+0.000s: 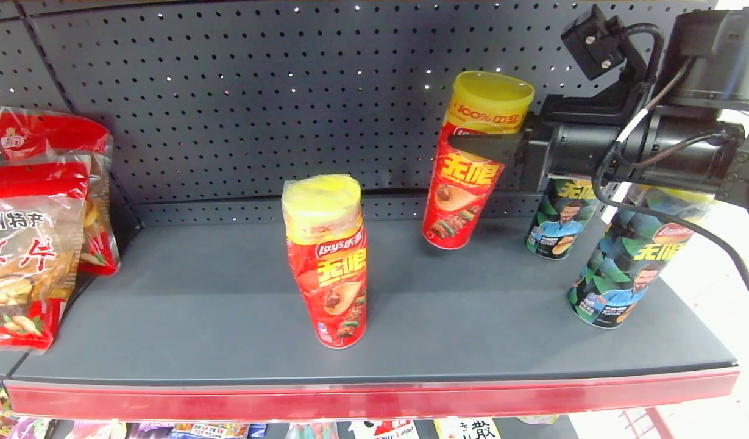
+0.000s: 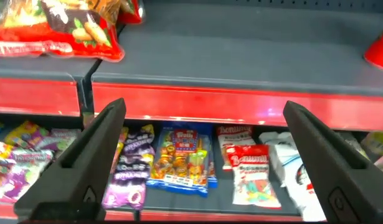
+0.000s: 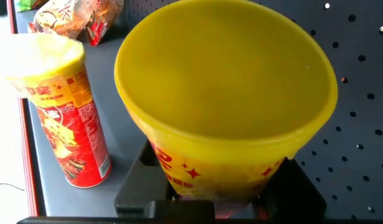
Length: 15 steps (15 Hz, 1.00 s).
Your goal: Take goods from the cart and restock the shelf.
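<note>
Snack bags (image 1: pixel 33 244) are stacked at the left end of the shelf (image 1: pixel 228 317). A front can (image 1: pixel 326 262) is stood mid-shelf; behind it, to the right, a tilted can (image 1: pixel 465 201) is held in the right gripper (image 1: pixel 481 146). Two further cans (image 1: pixel 557 225) are set rightmost.

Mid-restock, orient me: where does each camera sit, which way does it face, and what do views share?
Head view: on the head, facing forward and down at the shelf; the right hand shows, shut on the held red can.
Left wrist view: on the left wrist, facing the red front edge and packets below; the open left hand frames it.
Right wrist view: on the right wrist, looking onto that can's yellow lid; the right hand grips below it.
Shared: head and right wrist views show the standing red can.
</note>
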{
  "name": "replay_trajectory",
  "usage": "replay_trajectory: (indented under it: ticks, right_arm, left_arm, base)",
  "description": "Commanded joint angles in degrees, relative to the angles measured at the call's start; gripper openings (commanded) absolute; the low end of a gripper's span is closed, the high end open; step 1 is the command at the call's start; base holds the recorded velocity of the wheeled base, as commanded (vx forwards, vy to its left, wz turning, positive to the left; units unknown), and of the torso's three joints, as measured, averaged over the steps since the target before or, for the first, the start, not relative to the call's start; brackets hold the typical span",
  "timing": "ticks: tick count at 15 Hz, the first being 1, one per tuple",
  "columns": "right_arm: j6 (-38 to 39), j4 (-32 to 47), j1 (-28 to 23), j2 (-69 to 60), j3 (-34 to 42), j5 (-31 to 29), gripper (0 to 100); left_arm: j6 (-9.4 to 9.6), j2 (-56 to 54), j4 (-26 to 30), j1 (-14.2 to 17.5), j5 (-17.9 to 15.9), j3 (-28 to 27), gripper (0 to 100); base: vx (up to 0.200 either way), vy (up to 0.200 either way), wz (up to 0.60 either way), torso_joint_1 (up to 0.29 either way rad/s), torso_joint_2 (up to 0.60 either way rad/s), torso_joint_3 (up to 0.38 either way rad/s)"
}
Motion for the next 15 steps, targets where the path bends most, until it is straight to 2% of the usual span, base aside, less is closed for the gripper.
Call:
replay_trajectory:
  ticks: [1,2,5,7,8,9,15]
  right_arm:
    - [-0.01,-0.04,-0.11,0.02,-0.25,0.03,0]
    - [0.16,-0.13,-0.11,0.02,-0.25,0.03,0]
    - [0.42,-0.04,0.6,0.37,-0.78,0.03,0]
    - [0.78,-0.04,0.68,0.46,-1.4,0.12,0]
    - [1.3,-0.04,0.68,0.19,-1.4,0.12,0]
    - [1.83,-0.04,0.6,0.02,-1.48,0.21,0]
    - [2.01,0.05,1.74,-0.95,-1.04,0.21,0]
  left_arm:
    - [-1.25,0.1,0.07,-0.01,-0.12,-0.02,100]
    - [-1.42,0.1,0.07,-0.01,-0.03,-0.02,100]
    - [0.16,0.1,0.07,-0.01,-0.12,-0.02,100]
    - [-0.45,0.1,-0.02,-0.01,-0.03,-0.02,100]
    - [1.3,0.1,0.07,-0.01,-0.29,-0.02,100]
    - [1.57,0.1,0.15,-0.01,-0.29,-0.02,100]
    - [1.57,0.1,0.15,-0.01,-0.29,-0.02,100]
  base:
    - [0.0,0.0,0.0,0.0,0.0,0.0]
    - [0.0,0.0,0.0,0.0,0.0,0.0]
    - [0.0,0.0,0.0,0.0,0.0,0.0]
    - [0.0,0.0,0.0,0.0,0.0,0.0]
    - [0.0,0.0,0.0,0.0,0.0,0.0]
    - [0.0,0.0,0.0,0.0,0.0,0.0]
    - [0.0,0.0,0.0,0.0,0.0,0.0]
